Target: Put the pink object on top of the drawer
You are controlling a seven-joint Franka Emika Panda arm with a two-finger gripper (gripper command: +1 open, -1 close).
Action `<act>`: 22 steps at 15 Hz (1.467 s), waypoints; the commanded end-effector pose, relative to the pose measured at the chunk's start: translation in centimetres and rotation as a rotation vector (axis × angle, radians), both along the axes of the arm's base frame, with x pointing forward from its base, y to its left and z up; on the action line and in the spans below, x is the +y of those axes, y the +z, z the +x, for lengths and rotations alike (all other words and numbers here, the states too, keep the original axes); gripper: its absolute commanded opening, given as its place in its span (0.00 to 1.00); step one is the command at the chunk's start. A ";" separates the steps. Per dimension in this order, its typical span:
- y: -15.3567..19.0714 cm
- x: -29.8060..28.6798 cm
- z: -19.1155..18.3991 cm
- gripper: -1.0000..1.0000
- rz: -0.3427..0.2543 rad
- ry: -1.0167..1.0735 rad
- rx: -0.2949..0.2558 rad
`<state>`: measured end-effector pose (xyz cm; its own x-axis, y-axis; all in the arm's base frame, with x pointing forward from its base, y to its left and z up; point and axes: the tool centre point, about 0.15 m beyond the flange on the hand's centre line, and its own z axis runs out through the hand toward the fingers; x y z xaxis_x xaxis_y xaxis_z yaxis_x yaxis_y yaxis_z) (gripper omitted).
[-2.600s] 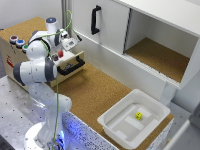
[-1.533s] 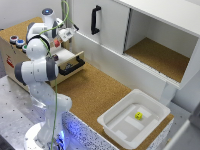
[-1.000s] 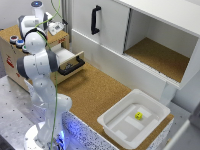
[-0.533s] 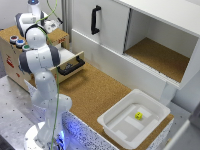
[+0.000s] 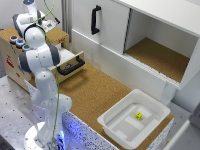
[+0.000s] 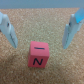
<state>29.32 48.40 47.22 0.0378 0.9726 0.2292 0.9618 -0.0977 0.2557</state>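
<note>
Wrist view: I see the small pink cube (image 6: 38,54), marked with black letters on two faces, sitting on a cork-brown surface. The gripper (image 6: 39,30) has its two pale blue fingers (image 6: 9,31) spread wide, one on each side of the cube and clear of it, so nothing is held. The cube lies just beyond the fingertips rather than between them. Exterior view: my white robot arm (image 5: 41,60) reaches up over the light wooden drawer unit with the cork-brown top (image 5: 12,55) at the exterior view's left, its drawer pulled out and showing the black bar handle (image 5: 71,66). The arm blocks the cube there, so I take the cork under it to be the unit's top, probably. Round coloured buttons (image 5: 16,41) sit on that top. The large white cabinet (image 5: 150,37) stands behind. A white plastic tub (image 5: 112,122) holds a small yellow object (image 5: 138,115).
</note>
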 end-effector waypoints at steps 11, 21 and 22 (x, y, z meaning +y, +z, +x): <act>-1.9 -16.1 1.0 1.00 -0.058 -0.227 0.042; -10.1 -16.2 2.5 1.00 -0.036 -0.024 0.088; -10.8 -15.7 2.7 1.00 -0.035 -0.022 0.096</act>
<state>32.13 32.86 41.25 0.1469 0.9864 0.0741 0.9754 -0.1569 0.1551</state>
